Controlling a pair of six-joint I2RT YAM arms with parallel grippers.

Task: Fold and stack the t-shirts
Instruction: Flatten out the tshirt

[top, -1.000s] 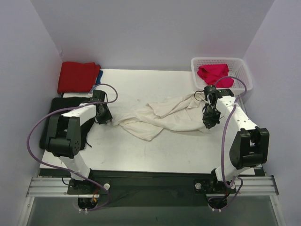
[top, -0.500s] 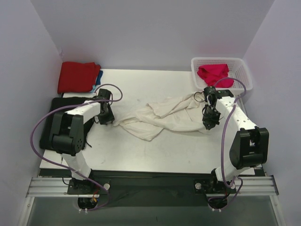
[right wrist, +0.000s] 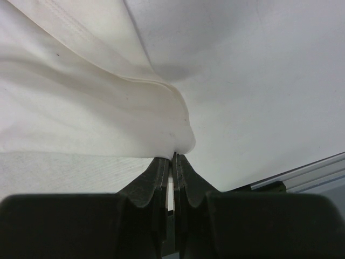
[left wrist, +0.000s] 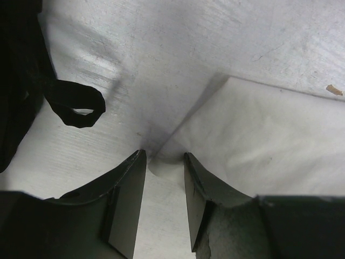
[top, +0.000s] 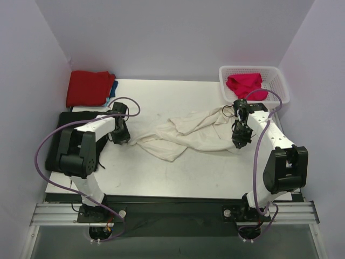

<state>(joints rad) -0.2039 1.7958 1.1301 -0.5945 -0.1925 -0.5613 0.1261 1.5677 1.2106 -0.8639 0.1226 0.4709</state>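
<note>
A cream-white t-shirt [top: 188,132] lies crumpled across the middle of the table. My left gripper [top: 123,136] sits low at the shirt's left end. In the left wrist view it [left wrist: 164,157] is open, and a corner of the cream cloth [left wrist: 259,140] reaches just between the fingertips. My right gripper [top: 239,141] is at the shirt's right edge. In the right wrist view it [right wrist: 173,157] is shut on a fold of the cream cloth [right wrist: 81,108]. A folded red t-shirt [top: 89,87] lies at the back left on a blue one [top: 111,89].
A white basket [top: 278,81] at the back right holds a magenta-pink shirt [top: 247,84]. A black mat [top: 60,141] lies on the left side, under the left arm. A black cord loop [left wrist: 75,103] lies on the table just left of the left fingers.
The left gripper has moved a little to the right and back, up to the shirt's left corner. The right gripper and the shirt have barely moved.
</note>
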